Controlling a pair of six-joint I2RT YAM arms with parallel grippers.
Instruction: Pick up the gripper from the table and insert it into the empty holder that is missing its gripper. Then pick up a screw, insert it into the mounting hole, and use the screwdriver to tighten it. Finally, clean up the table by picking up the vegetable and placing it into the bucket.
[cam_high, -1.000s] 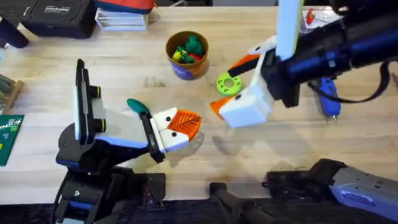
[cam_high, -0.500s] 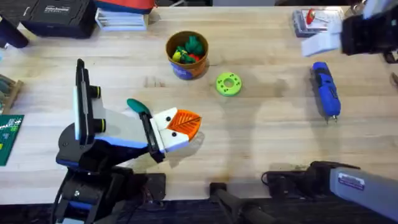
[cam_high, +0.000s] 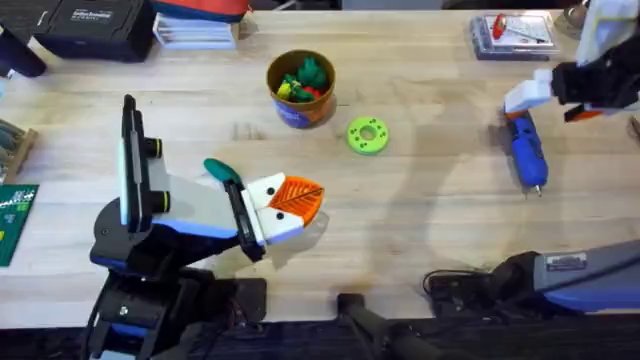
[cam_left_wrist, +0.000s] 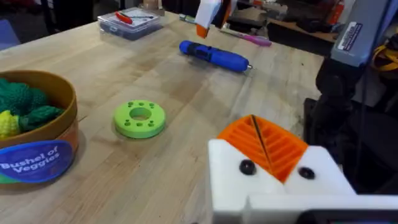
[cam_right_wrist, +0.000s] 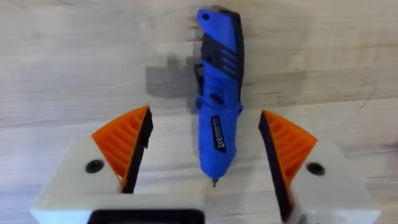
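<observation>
Two orange pads of your right gripper (cam_right_wrist: 205, 155) are standing spread wide, poised above the screwdriver (cam_right_wrist: 217, 106), which is lying flat on the table (cam_high: 430, 200) between them, untouched. Well apart from the screwdriver, toward the table's middle, the green disc (cam_high: 367, 135) is sitting near the bucket (cam_high: 300, 88) of toy vegetables. Your left gripper (cam_high: 290, 205) is resting farther still from the screwdriver; it is closed
</observation>
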